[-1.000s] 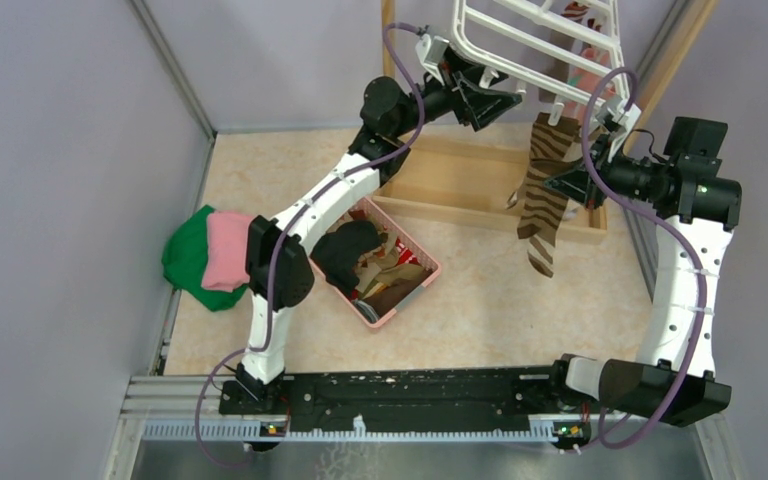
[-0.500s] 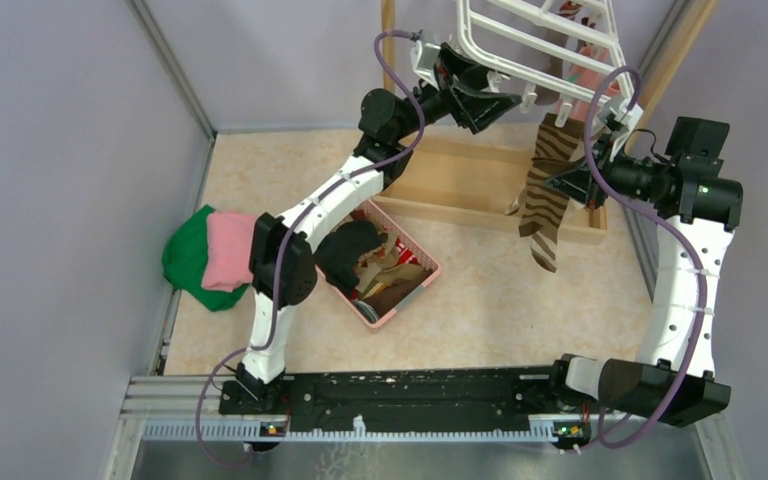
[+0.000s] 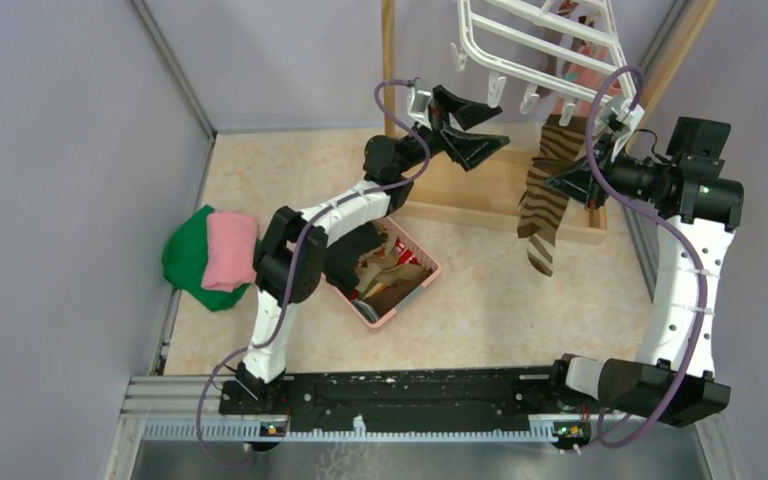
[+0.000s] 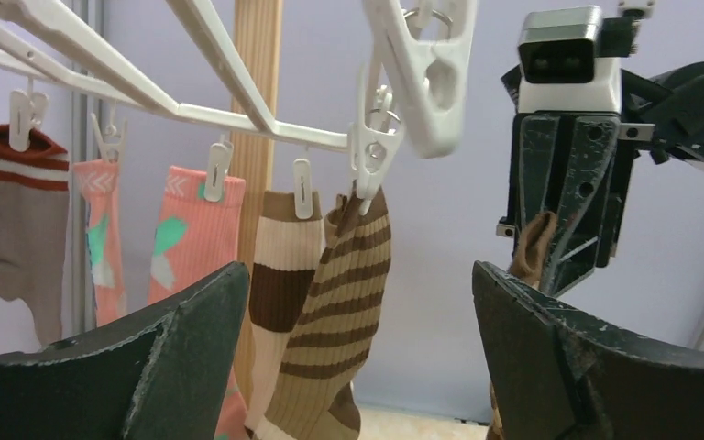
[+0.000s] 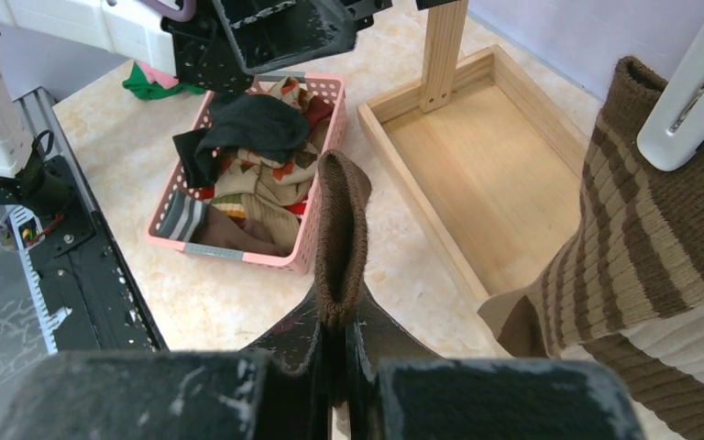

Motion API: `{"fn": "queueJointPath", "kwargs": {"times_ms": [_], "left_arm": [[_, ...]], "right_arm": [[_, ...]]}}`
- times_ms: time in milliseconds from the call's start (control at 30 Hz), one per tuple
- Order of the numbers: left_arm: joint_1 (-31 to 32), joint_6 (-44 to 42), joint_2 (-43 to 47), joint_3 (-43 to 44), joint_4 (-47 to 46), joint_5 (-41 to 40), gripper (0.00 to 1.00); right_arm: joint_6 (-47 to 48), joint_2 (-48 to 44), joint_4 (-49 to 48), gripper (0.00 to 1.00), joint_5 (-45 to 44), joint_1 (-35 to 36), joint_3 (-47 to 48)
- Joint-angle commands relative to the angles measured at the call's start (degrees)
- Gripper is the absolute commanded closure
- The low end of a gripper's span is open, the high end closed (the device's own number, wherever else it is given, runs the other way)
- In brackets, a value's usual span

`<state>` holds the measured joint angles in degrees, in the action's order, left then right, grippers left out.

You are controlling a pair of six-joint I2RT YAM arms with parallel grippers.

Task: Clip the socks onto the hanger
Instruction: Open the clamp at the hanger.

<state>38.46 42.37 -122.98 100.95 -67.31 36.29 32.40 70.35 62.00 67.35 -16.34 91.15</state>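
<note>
One brown striped sock (image 3: 543,200) hung clipped to the hanger (image 4: 266,128) at upper right. Another brown sock's fold, apparently, was pinched in the closed right gripper (image 5: 335,316). Left gripper (image 3: 490,125) stood open, empty. Withdrawing unreleased would likely drag the held sock along.

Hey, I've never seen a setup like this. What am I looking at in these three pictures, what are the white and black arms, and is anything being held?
These are two robot arms, the left arm and the right arm, bolted at the near edge of a beige table. One picture looks down on both; the other two come from a camera on each wrist. The left tool is open and empty, beneath the white plastic grid hanger, where several socks hang from clips. The right tool is shut on a brown ribbed sock cuff, beside a clipped brown-and-cream striped sock. On the table: a pink plastic basket of more socks, folded green and pink cloths, and a wooden tray.
</note>
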Motion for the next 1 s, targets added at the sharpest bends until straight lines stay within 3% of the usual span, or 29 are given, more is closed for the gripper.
{"fn": "queueJointPath", "kwargs": {"times_ms": [0,367,733,967], "left_arm": [[0.1,3.3,0.2,-1.5,-17.9,-1.3,0.02],[0.3,14.5,-9.6,14.0,-18.8,-3.2,0.04],[1.0,17.2,-14.0,24.8,-11.8,-3.3,0.04],[1.7,15.6,-14.2,27.0,-7.3,-3.0,0.06]], "right_arm": [[0.7,-1.3,-0.6,1.0,1.7,-0.7,1.7],[0.7,-1.6,-0.4,1.0,2.2,-1.2,1.8],[0.4,-1.6,-0.7,1.0,2.7,-1.3,1.9],[0.0,-1.6,-0.9,1.0,3.1,-1.3,2.3]]}}
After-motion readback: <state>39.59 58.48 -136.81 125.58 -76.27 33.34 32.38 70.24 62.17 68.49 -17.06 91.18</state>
